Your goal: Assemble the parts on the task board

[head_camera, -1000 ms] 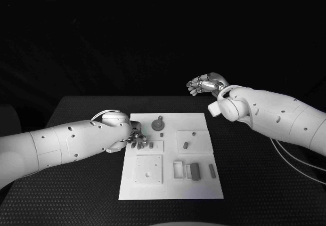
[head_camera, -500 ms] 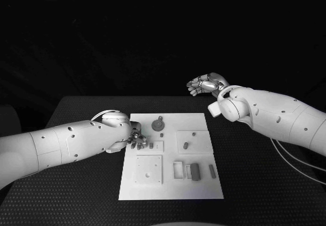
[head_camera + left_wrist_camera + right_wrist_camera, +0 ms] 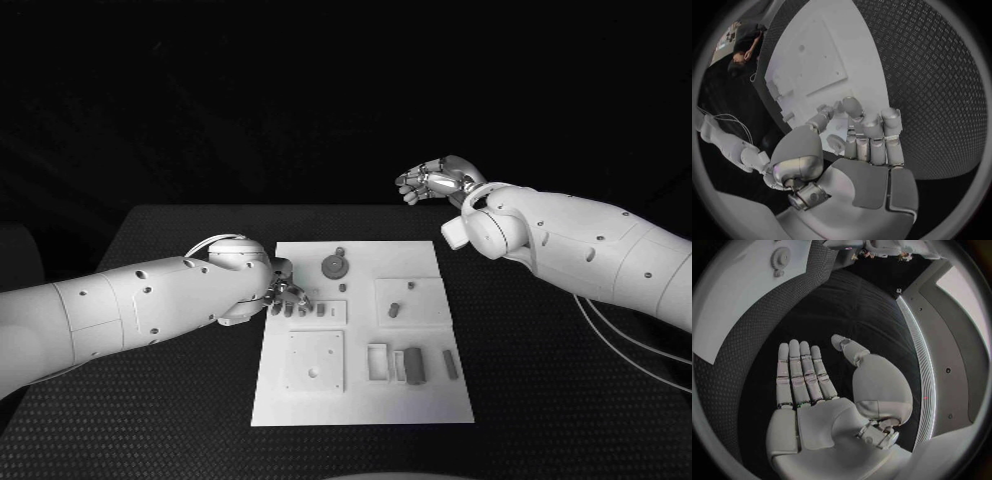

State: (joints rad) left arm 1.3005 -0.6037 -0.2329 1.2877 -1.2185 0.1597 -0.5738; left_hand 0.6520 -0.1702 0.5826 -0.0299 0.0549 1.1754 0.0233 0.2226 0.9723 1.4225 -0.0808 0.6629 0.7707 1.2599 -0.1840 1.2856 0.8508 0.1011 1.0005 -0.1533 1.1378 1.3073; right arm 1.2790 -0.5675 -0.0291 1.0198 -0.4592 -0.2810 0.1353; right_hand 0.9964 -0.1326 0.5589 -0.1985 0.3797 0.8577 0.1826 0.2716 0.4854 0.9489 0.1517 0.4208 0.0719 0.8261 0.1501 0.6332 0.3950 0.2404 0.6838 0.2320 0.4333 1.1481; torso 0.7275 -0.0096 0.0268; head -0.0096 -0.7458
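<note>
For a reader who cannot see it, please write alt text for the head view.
The left hand rests at the left edge of the white task board, where small grey parts lie. The right hand hangs raised beyond the black table, holding nothing.

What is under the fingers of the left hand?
Under the left hand lies the task board, its left edge. Whether a small part sits beneath the fingers cannot be seen; they cover that spot.

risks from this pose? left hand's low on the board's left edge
1. The left hand sits at the task board edge; a sideways push could shift the whole board.
2. Its fingers are close to a small part; they might knock it.
3. The right hand is raised far away, so it likely can't steady the board.
</note>
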